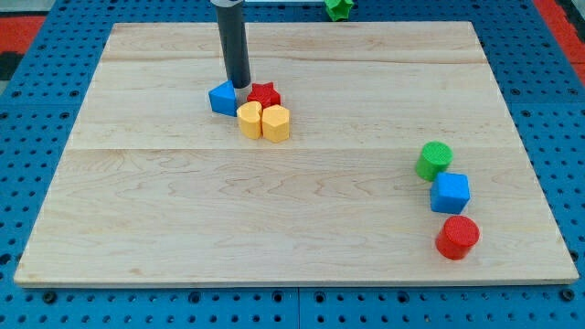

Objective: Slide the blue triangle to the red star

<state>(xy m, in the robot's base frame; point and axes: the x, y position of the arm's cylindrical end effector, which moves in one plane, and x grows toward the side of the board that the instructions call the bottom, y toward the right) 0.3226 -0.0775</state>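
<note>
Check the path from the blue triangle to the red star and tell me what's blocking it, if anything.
Nothing visible blocks it. The blue triangle sits just to the view's left of the red star, with only a narrow gap where my tip stands, at its upper edge. The two yellow blocks lie below that gap, beside the star.

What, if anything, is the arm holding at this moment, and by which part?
Nothing is held. My tip is a bare rod end that can only push; it stands just above the gap between the blue triangle and the red star.
</note>
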